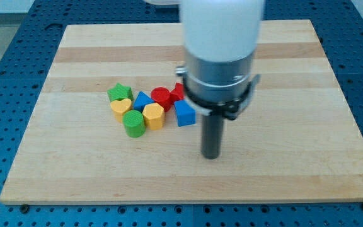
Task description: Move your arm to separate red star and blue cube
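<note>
Tip: my tip [212, 156] is the lowest thing on the surface in the view, the end of one dark rod under a broad white and grey arm body; it stands below and to the view's right of the blue cube, apart from it.
Jaws: none to report; the arm ends in the rod alone, so open or closed does not apply.
Surface: one pale wooden board [93, 176] on a blue perforated table [5, 38].
Landmark: blue cube [184, 113], one, at the view's right end of the cluster, just left of the rod.
Red star: one red star [178, 92], above the blue cube and just beside it, perhaps touching; its right part is hidden behind the arm's grey collar, so the shape is only partly made out.
Red cylinder: one [161, 97], up and to the left of the blue cube, beside the red star.
Blue triangle: one [142, 101], left of the blue cube, beyond the red cylinder.
Yellow hexagon: one [154, 116], just left of the blue cube.
Yellow heart: one [121, 108], further left of the blue cube.
Green cylinder: one [133, 123], left of the blue cube and slightly lower, beside the yellow hexagon.
Green star: one [120, 93], furthest left of the blue cube, above the yellow heart.
Count: eight blocks, two of each of the four colours.
</note>
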`<state>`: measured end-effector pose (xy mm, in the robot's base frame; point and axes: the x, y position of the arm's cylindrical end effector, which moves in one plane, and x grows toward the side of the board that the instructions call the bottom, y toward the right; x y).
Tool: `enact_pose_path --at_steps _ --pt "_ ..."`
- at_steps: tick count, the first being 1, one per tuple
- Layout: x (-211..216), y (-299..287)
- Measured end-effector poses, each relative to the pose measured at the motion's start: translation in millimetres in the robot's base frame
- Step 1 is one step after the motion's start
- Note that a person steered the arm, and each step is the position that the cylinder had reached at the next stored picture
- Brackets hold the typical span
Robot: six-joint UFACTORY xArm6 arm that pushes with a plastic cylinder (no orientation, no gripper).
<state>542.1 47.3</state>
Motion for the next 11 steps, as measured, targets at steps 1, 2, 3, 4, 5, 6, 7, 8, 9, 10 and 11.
enact_pose_path --at_steps 1,2,3,4,5,6,7,8,9,10,11 --pt "-26 24" --pt "-56 25" --pt "-73 25" --pt "-78 13" --pt "-89 6" --pt "-101 -10" --pt "-107 -34" --pt "-108 -50" --pt "-108 -49" --pt "-110 -49" --pt "-119 -54"
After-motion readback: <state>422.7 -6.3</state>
